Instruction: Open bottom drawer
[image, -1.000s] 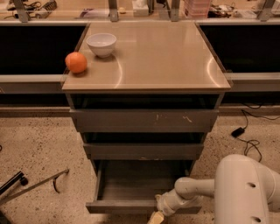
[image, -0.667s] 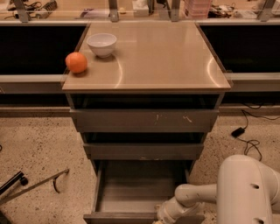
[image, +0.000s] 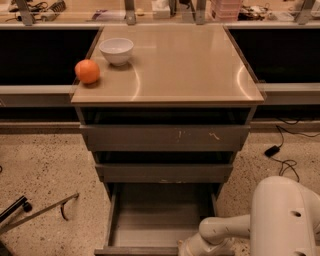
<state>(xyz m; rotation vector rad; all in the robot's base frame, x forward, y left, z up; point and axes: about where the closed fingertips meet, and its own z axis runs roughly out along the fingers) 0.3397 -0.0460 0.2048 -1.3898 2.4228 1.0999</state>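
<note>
The bottom drawer (image: 160, 220) of the grey metal cabinet stands pulled out toward me, showing its pale grey flat interior. Its front edge (image: 135, 250) lies at the bottom of the view. My white arm (image: 225, 230) reaches in from the lower right to that front edge. The gripper (image: 187, 249) sits at the drawer front, right of centre, mostly cut off by the frame's bottom edge. The middle drawer (image: 164, 172) and the scratched top drawer (image: 165, 137) above it are pushed in.
An orange (image: 87, 71) and a white bowl (image: 116, 50) sit on the cabinet's tan top (image: 190, 65). Dark shelving flanks the cabinet on both sides. A black cable and plug (image: 274, 150) lie on the speckled floor at right, a dark metal stand (image: 35, 212) at lower left.
The bottom drawer has slid farther out toward me. My arm and gripper have drawn back and down with its front edge, now almost out of the frame.
</note>
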